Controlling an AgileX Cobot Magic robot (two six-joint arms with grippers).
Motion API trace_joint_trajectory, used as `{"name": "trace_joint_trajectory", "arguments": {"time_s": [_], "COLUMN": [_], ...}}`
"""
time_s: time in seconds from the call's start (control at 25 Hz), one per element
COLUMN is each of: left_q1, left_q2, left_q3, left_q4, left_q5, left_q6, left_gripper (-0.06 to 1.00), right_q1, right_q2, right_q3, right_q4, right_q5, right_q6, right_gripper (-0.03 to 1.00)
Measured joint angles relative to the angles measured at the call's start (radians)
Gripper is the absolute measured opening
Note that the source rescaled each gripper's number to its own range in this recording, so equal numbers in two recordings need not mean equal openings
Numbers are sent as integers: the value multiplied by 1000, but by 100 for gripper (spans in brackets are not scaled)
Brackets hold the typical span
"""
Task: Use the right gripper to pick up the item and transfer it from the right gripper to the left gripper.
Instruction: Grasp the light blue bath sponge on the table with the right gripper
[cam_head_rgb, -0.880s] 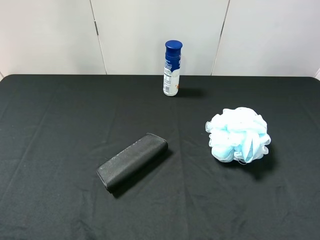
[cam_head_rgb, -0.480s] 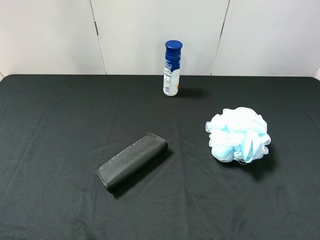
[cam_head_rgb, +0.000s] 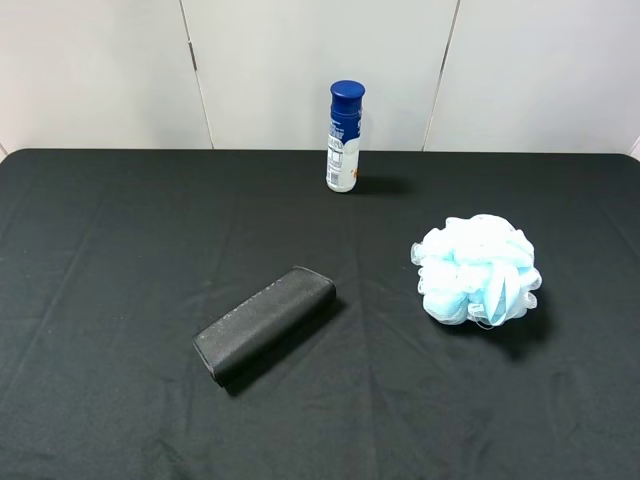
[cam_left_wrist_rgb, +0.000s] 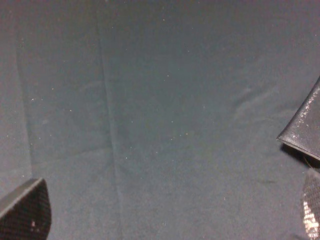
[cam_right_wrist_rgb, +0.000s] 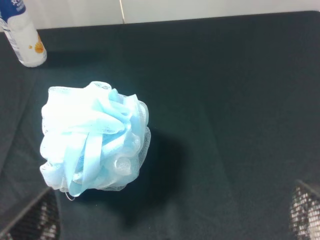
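Note:
The light blue and white bath pouf (cam_head_rgb: 476, 270) sits on the black tablecloth at the right of the exterior view. It also shows in the right wrist view (cam_right_wrist_rgb: 92, 137). My right gripper (cam_right_wrist_rgb: 170, 220) hangs above and short of it, jaws wide open, with only the mesh-textured fingertips (cam_right_wrist_rgb: 306, 210) in view. My left gripper (cam_left_wrist_rgb: 165, 215) is open and empty over bare cloth, its fingertips (cam_left_wrist_rgb: 22, 210) at the frame's corners. Neither gripper shows in the exterior view.
A black oblong case (cam_head_rgb: 265, 322) lies diagonally left of centre; its corner shows in the left wrist view (cam_left_wrist_rgb: 305, 130). A blue-capped white bottle (cam_head_rgb: 345, 137) stands at the table's back edge, also in the right wrist view (cam_right_wrist_rgb: 22, 35).

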Motion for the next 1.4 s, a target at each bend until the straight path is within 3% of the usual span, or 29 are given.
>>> {"name": "trace_joint_trajectory", "arguments": {"time_s": [1.0,1.4], "left_q1": [0,0], "left_q2": [0,0], "left_q3": [0,0], "left_q4": [0,0], "left_q5": [1,1], "left_q6": [0,0], "left_gripper": [100,100], "right_q1": [0,0], "right_q2": [12,520], "right_q3": [-7,-253], "right_q4": [4,15], "right_q5": [4,-40], "right_q6": [0,-52], "right_gripper": [100,100]}}
